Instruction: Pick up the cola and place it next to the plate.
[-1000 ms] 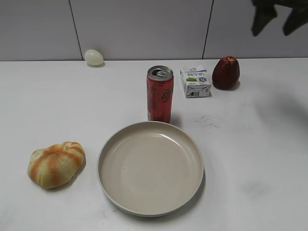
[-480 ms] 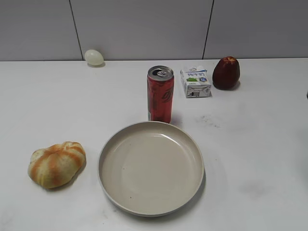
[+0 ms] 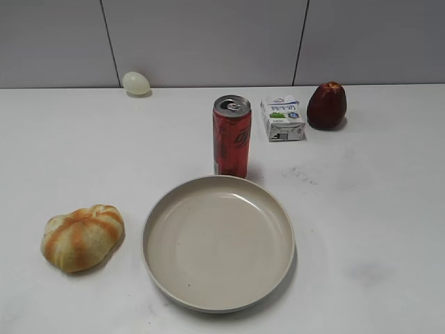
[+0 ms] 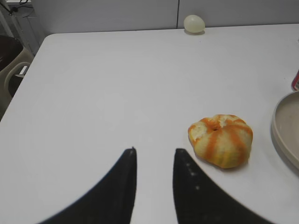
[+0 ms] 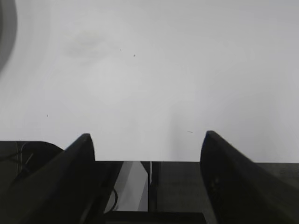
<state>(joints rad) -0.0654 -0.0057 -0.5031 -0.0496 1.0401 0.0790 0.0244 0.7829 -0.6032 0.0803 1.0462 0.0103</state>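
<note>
Desk (image 3: 375, 209): white, fills most of the frame; keep any approach well above it.
Plate (image 3: 218, 242): lower centre, empty; avoid bumping its rim.
Cola (image 3: 231, 136): upright at centre, just behind the plate's far rim, apparently already placed; free of both pincers.
Bun (image 3: 81, 236): lower left, well apart from the plate.
Right pincer (image 5: 147, 149): wide apart, empty, over the desk edge.
Left pincer (image 4: 154, 156): narrow gap, empty, left of the bun.
</note>
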